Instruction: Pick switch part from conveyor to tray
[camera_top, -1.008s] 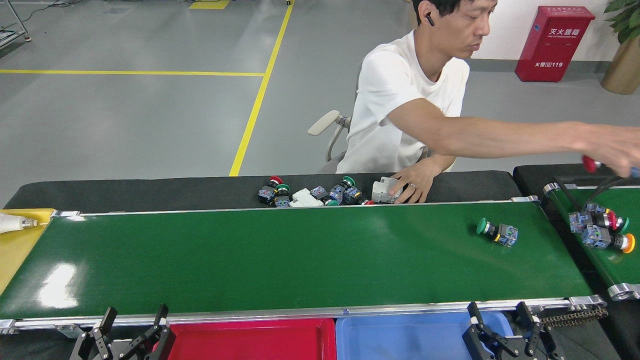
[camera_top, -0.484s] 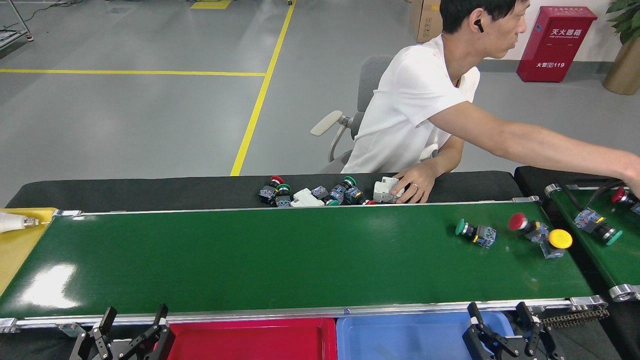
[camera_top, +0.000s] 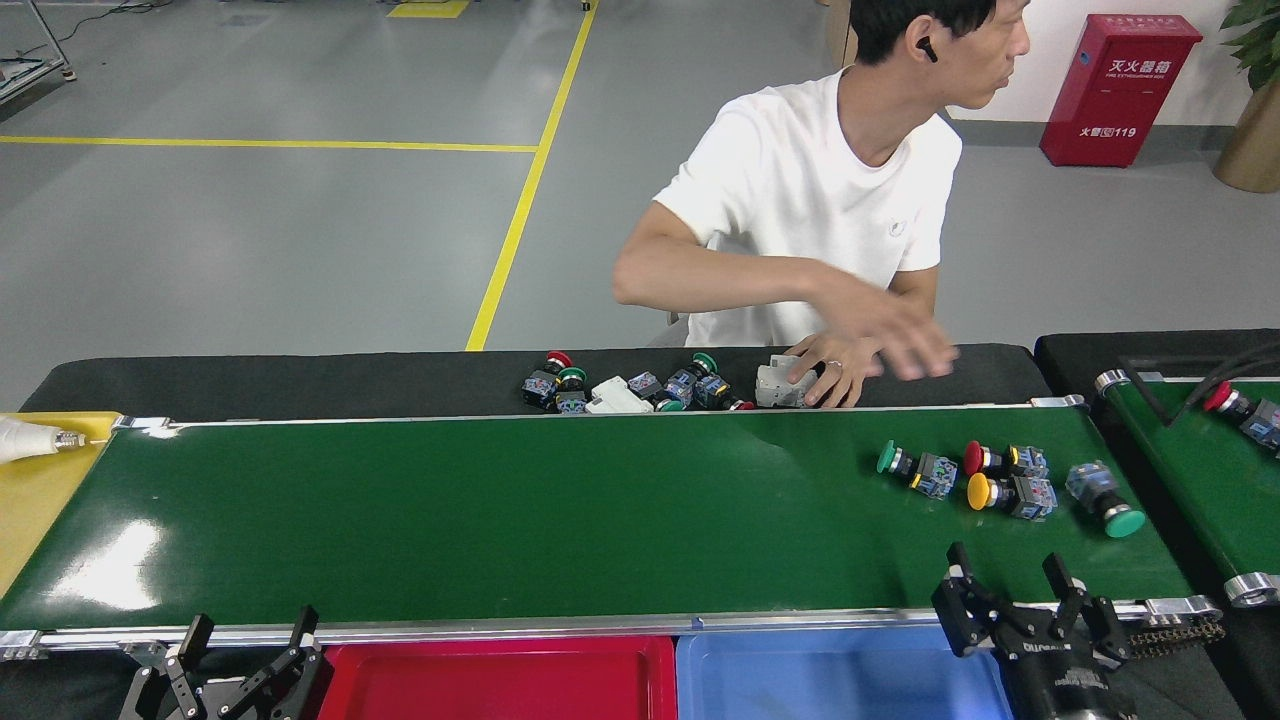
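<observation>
A: Head view; where are the parts?
B: Four switch parts at the right of the conveyor (camera_top: 560, 510): green-capped switch part (camera_top: 915, 468), red-capped one (camera_top: 1003, 460), yellow-capped one (camera_top: 1010, 493) and a second green-capped one (camera_top: 1103, 498); red tray (camera_top: 500, 682) sits at the bottom centre, nothing in its visible part.
A: Grippers?
B: Right gripper (camera_top: 1010, 590) at lower right, fingers spread and holding nothing; left gripper (camera_top: 240, 655) at lower left, likewise released.
A: Best approach?
B: I'd take the outlying green part first; the red and yellow ones lie too close for the fingers to pass cleanly between.
A: Anything unclear?
B: The tray's near edge is cut off; the person's hand (camera_top: 905, 345) is blurred.
</observation>
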